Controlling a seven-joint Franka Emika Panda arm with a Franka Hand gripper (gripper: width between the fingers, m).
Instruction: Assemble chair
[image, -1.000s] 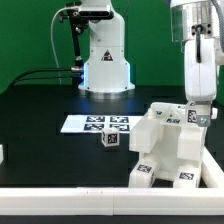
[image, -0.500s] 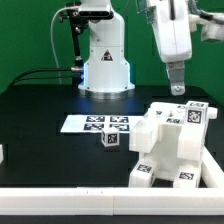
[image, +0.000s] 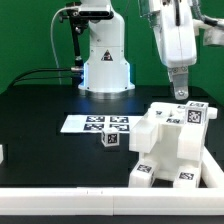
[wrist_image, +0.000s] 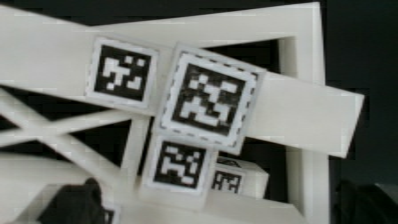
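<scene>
Sitting at the lower right of the exterior view, the chair (image: 170, 145) is a blocky matte white build with black-and-white square tags on its faces. Up close, the wrist view shows its tagged panels (wrist_image: 210, 95) and crossing bars. Just above it, upper right, hangs the claw (image: 180, 93), holding nothing, wide open. A small tagged peg (image: 110, 142) stands on the black bench (image: 40, 110), beside the marker board (image: 95, 124).
</scene>
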